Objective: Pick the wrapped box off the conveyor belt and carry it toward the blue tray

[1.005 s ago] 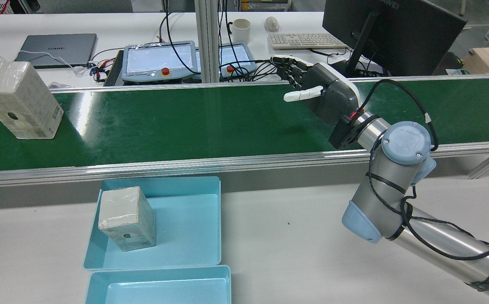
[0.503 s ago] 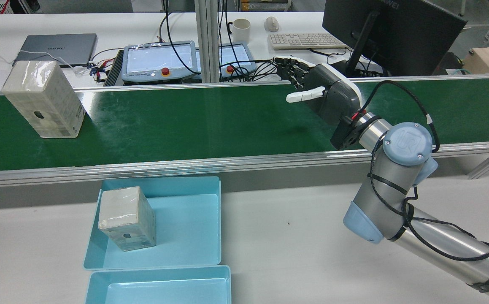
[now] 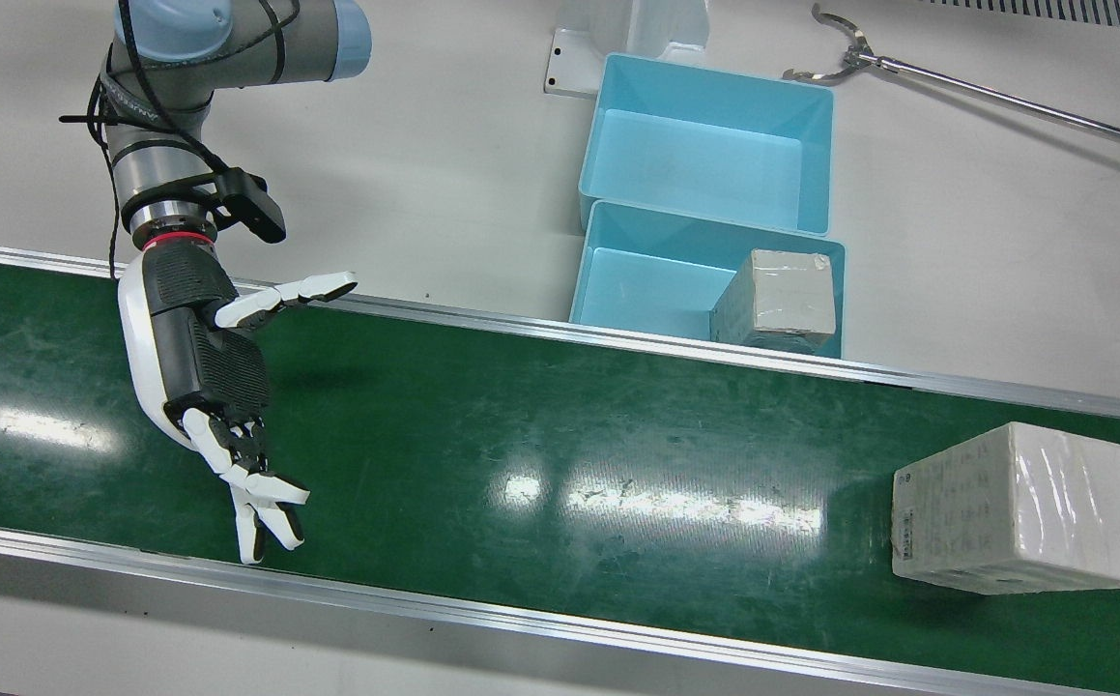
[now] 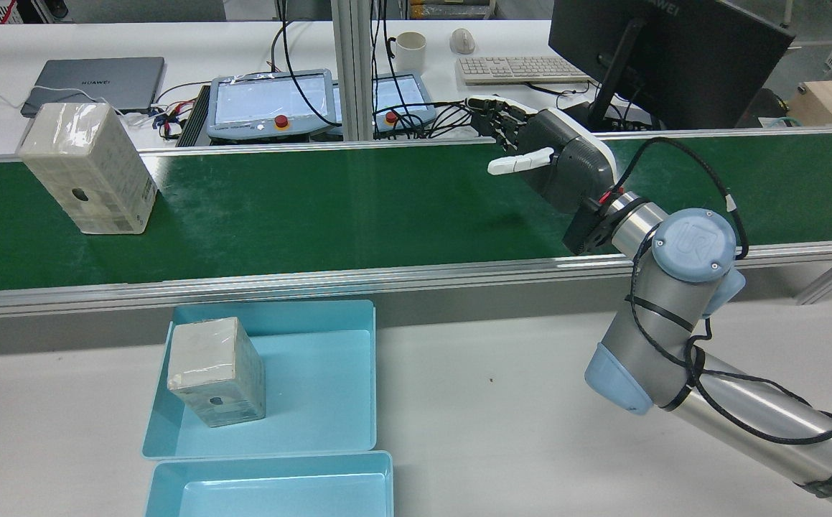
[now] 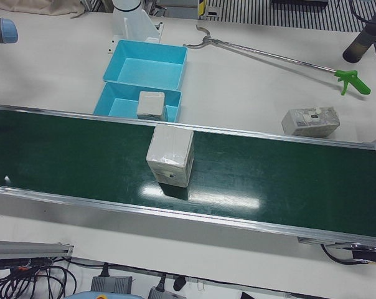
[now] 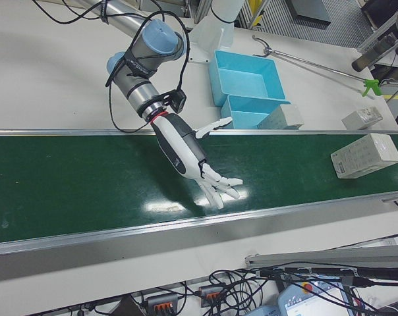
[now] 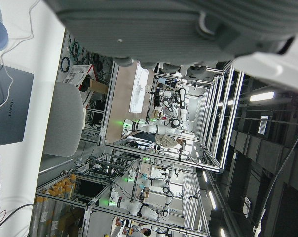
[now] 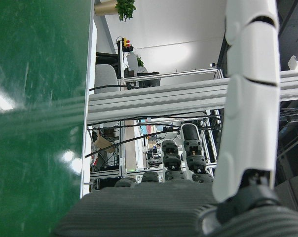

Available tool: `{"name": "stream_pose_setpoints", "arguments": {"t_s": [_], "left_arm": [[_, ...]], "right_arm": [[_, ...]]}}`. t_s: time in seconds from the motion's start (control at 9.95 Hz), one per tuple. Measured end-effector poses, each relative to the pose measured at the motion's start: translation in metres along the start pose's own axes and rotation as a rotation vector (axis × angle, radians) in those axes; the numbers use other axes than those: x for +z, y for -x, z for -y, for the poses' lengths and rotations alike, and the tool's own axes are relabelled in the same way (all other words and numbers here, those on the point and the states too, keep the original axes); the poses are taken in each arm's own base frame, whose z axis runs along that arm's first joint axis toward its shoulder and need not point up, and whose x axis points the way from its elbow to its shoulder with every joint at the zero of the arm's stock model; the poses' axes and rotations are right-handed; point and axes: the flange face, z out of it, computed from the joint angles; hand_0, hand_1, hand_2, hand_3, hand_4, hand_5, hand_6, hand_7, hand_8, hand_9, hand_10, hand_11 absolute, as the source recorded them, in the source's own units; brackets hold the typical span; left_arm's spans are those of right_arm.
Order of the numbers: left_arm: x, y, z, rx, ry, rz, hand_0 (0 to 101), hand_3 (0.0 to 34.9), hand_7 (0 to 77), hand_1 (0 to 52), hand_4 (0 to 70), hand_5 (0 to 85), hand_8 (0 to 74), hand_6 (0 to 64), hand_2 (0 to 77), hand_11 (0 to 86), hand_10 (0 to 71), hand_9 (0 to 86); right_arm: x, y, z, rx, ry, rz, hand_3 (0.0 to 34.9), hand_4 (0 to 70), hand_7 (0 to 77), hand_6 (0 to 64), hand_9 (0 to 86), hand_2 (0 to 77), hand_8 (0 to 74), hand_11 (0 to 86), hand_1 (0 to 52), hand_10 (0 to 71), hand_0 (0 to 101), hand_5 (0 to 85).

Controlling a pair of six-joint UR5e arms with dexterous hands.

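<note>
Wrapped box on the belt, well apart from the open right hand.

The wrapped box (image 4: 87, 168) stands on the green conveyor belt (image 4: 358, 208); the right hand (image 4: 541, 154) hovers over the belt, fingers spread (holding nothing). A second box (image 4: 216, 372) sits in the blue tray (image 4: 322, 388).

"HUAWEI" is printed on the lid of the closed grey laptop (image 4: 96, 84) at ten o'clock on the white counter (image 4: 193, 43). The same laptop's brand reads sideways in the left hand view. "UR" marks the blue round joint cap (image 4: 695, 244) of the arm.
</note>
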Motion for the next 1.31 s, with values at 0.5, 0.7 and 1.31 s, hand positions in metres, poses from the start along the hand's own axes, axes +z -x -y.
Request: {"name": "stream_pose_setpoints", "arguments": {"t_s": [0.5, 0.7, 1.31], "left_arm": [[0.0000, 0.0000, 0.0000, 0.000, 0.000, 0.000, 0, 0.0, 0.5, 0.0, 0.0, 1.1, 0.5, 0.5, 0.5, 0.5, 0.5, 0.5], [0.0000, 0.0000, 0.0000, 0.000, 0.000, 0.000, 0, 0.0, 0.5, 0.0, 0.0, 1.1, 0.5, 0.5, 1.1, 0.5, 0.5, 0.0], [0.0000, 0.0000, 0.0000, 0.000, 0.000, 0.000, 0, 0.0, 0.5, 0.0, 0.0, 1.1, 0.5, 0.5, 1.1, 0.5, 0.0, 0.0]], "right_arm": [[-0.0003, -0.0006, 0.0033, -0.003, -0.007, -0.001, 0.0, 12.5, 4.4, 4.4, 2.7, 9.3, 0.0, 0.5, 13.6, 0.0, 48, 21.3], [-0.0004, -0.0016, 0.0043, -0.004, -0.009, -0.002, 0.0, 12.5, 5.5, 4.4, 2.7, 9.3, 0.0, 0.5, 13.6, 0.0, 48, 21.3], [-0.0005, -0.0022, 0.0048, -0.005, -0.010, -0.003, 0.0, 13.1, 5.5, 4.9, 2.7, 9.3, 0.0, 0.5, 13.6, 0.0, 47, 21.3]]}}
